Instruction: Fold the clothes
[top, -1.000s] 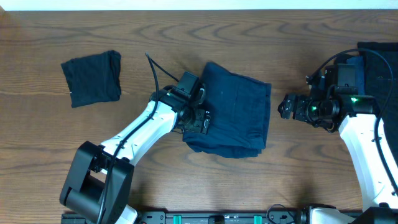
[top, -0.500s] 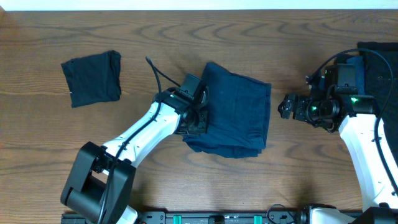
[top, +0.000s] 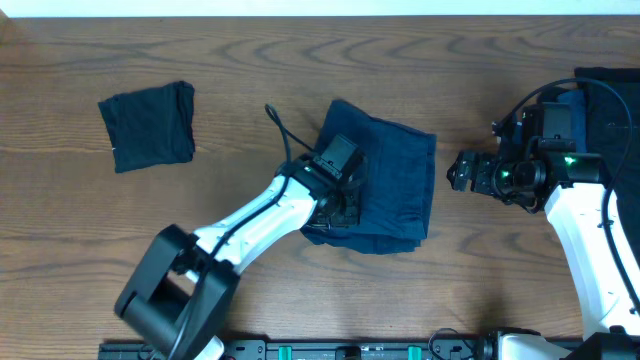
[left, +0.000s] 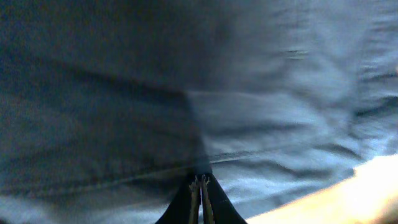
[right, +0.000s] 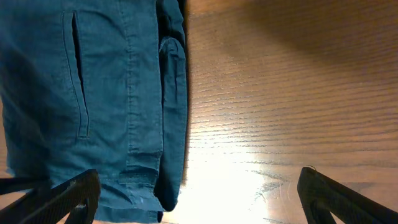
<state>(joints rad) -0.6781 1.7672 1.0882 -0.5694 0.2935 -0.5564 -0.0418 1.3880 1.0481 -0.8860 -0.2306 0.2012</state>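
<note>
A navy garment (top: 392, 180) lies folded at the table's middle. My left gripper (top: 340, 212) is over its left part, shut on a pinch of that cloth. In the left wrist view the fingertips (left: 198, 188) press together, a crease of the navy garment (left: 261, 106) runs into them, and cloth fills the frame. My right gripper (top: 452, 172) hangs open just right of the garment, apart from it. The right wrist view shows its fingers (right: 62, 199) spread wide, with the navy garment (right: 93, 93) on the left. A black folded garment (top: 148, 125) rests at the far left.
More dark cloth (top: 612, 95) lies at the right edge, behind the right arm. Bare wooden table (top: 300, 60) runs along the back. Bare wood (right: 280, 93) also shows right of the garment in the right wrist view.
My left gripper has shut at the navy garment's left edge and moved right over the garment, taking cloth with it. The right arm has not moved.
</note>
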